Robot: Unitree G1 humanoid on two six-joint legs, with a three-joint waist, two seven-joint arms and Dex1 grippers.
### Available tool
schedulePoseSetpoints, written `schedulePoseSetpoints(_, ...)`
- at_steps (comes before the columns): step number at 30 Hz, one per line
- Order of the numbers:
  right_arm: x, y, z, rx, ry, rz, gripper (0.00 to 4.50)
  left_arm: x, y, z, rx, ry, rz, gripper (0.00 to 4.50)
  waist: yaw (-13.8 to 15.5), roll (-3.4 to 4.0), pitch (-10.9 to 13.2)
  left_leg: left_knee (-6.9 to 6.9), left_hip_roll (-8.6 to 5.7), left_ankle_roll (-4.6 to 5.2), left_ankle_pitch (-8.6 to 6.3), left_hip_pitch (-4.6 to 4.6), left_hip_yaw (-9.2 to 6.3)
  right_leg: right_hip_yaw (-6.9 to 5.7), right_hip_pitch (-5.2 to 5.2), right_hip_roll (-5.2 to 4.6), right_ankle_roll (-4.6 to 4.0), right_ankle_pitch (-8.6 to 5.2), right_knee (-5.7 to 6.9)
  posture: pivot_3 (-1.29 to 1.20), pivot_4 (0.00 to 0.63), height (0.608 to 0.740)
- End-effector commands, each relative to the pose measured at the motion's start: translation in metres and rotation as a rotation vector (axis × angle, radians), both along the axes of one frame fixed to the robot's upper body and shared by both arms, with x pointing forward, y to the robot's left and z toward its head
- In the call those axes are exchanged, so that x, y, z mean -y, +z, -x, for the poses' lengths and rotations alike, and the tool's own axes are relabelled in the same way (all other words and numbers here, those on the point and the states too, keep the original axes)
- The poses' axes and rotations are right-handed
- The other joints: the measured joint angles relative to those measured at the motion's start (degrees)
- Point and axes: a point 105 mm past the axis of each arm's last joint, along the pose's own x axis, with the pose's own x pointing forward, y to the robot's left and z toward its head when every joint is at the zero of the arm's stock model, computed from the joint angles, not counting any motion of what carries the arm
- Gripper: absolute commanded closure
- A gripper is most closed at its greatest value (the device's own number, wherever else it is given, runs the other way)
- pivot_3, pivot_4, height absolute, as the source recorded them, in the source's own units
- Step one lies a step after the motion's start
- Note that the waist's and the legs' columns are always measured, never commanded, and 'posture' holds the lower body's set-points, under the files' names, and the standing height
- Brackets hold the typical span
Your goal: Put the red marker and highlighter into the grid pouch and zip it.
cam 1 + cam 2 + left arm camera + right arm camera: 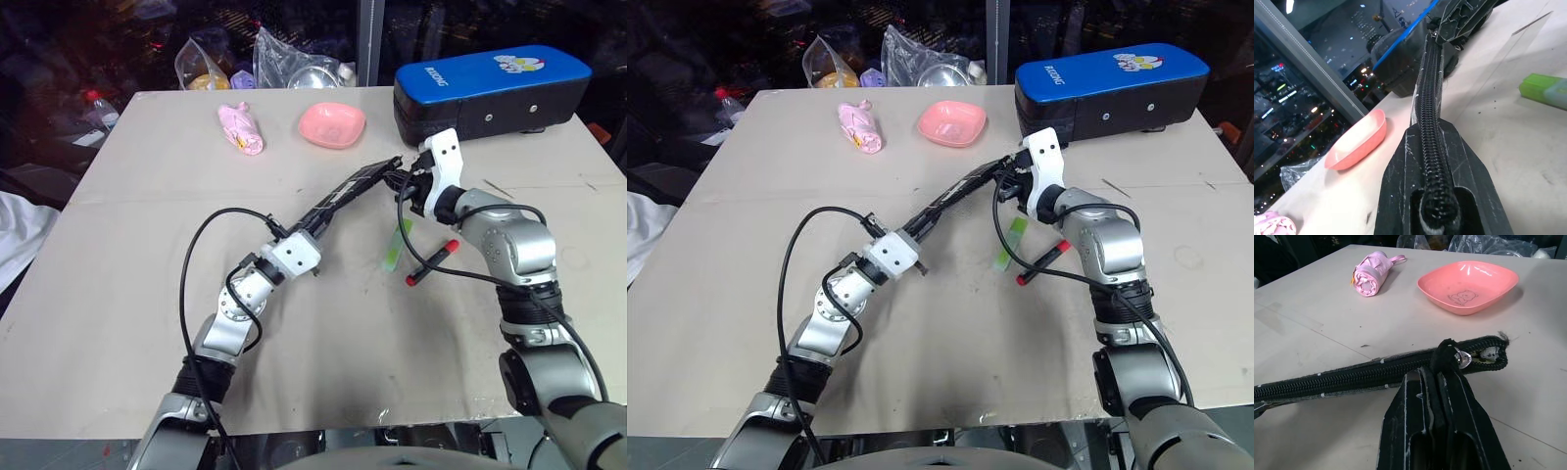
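The grid pouch (348, 193) hangs edge-on above the table, stretched between both grippers with its zipper (1431, 122) facing up. My left gripper (313, 227) is shut on the pouch's near end. My right gripper (400, 179) is shut on the far end at the black tab beside the metal pull (1462, 357). The pouch gapes a little by the pull. The pale green highlighter (395, 245) lies on the table below the pouch's far end. The red marker (432, 261) lies just right of it, under my right forearm.
A pink bowl (332, 124) and a pink rolled bundle (241, 128) sit at the back of the table. The blue-topped black case (490, 88) stands at the back right, close behind my right gripper. Clear plastic bags (294, 59) lie along the far edge.
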Motion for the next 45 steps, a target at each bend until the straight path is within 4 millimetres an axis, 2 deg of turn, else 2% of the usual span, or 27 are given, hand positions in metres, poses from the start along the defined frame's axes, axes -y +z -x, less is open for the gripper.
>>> schedulePoseSetpoints(1, -0.004, 0.011, 0.005, 0.06, 0.027, 0.022, 4.5, -0.001, 0.01, 0.002, 0.048, 0.003, 0.024, 4.46, -0.01, 0.0, 0.0, 0.0, 0.0, 0.0, 0.0, 0.0, 0.0, 0.0, 0.0, 0.0, 0.0, 0.0, 0.0, 0.0, 0.15, 0.738)
schedulePoseSetpoints(29, -0.04, -0.007, 0.052, 0.151, 0.373, 0.303, 4.5, 0.015, 0.001, 0.005, 0.03, -0.039, 0.0, 4.46, 0.04, -0.01, 0.0, 0.0, -0.01, 0.01, -0.01, -0.01, -0.02, -0.01, 0.0, 0.02, 0.0, 0.0, -0.03, 0.0, 0.15, 0.738)
schedulePoseSetpoints(45, -0.072, -0.013, 0.095, 0.217, 0.633, 0.413, 4.5, 0.025, -0.005, 0.008, 0.019, -0.067, -0.01, 4.46, 0.06, -0.01, 0.0, 0.02, -0.02, 0.01, -0.01, -0.01, -0.05, -0.03, 0.01, 0.03, 0.0, 0.0, -0.03, 0.0, 0.15, 0.738)
